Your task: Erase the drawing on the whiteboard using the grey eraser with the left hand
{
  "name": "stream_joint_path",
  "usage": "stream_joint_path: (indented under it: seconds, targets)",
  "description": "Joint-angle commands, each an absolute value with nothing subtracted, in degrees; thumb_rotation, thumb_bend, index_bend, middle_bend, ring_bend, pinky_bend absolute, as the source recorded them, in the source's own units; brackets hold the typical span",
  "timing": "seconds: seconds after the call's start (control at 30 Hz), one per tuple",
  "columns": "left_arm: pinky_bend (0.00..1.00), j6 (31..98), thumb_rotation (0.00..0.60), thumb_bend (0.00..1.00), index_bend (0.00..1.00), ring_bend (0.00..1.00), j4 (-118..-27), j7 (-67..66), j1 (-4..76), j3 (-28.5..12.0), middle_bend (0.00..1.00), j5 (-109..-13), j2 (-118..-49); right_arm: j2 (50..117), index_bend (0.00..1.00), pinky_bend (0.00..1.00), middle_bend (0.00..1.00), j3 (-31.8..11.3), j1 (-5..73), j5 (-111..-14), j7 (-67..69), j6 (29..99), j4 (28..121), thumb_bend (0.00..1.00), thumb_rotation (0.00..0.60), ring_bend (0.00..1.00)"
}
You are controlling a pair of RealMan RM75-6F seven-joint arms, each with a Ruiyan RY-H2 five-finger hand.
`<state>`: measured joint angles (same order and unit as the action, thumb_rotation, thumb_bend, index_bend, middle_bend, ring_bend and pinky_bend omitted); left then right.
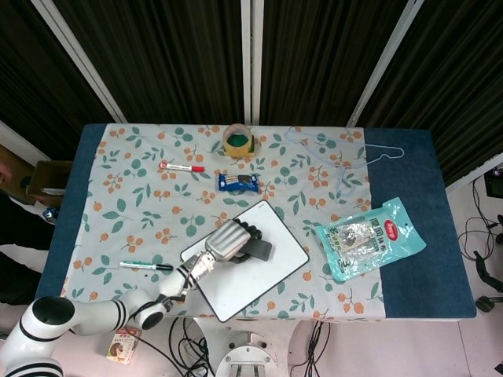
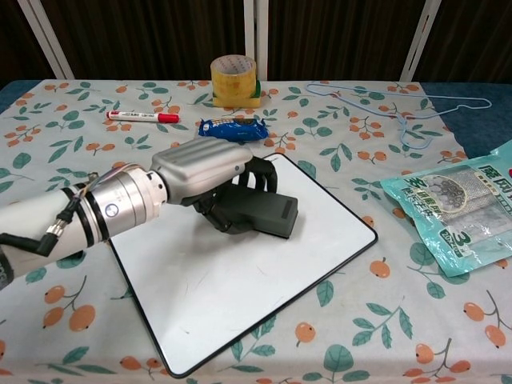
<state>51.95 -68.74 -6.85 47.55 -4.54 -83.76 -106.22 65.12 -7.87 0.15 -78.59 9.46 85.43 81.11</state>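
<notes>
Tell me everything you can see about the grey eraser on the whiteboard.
The dark grey rectangular eraser is a flat block that looks like plastic or foam. It lies flat on the white, black-edged whiteboard, near the board's middle toward its far side. The silver left hand covers its left end from above, dark fingers curled around it; the other end sticks out uncovered.

- White whiteboard (image 2: 240, 296), black rim
- Dark grey eraser (image 2: 268, 212)
- Silver left hand (image 2: 212, 180)
- Cloth (image 2: 72, 120): white, orange fruit, green leaves
- Yellow tape roll (image 2: 234, 78)
</notes>
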Motion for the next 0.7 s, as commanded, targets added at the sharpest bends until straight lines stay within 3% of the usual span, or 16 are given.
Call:
stream_joint_path:
  seconds: [0.03,0.4,0.7]
  targets:
    - [0.59,52.0,0.6,0.45,0.63,0.53,-70.5,-7.3,47.4,-3.6,0.57,-84.5,-105.4,65.2,0.0,0.0,0.0,-7.8,0.2,-78.6,9.5,85.3,81.1,0.28,0.6,0.0]
    - [0.59,51.9,0.6,0.45,0.63,0.54,-78.0,-10.0,45.9,0.4,0.57,-86.4,-100.0,65.1,0.0,0.0,0.0,-7.8,0.1,-78.8,9.5,85.6,81.2,0.28,0.6,0.0]
    - [0.6,57.3,0.6,0.45,0.64,0.54,-85.4,-10.5,43.1,1.9,0.58,-89.1,-93.0,65.2,0.0,0.0,0.0,-7.7,0.1,-79.0,9.2,85.7,81.3,0.28,0.6,0.0]
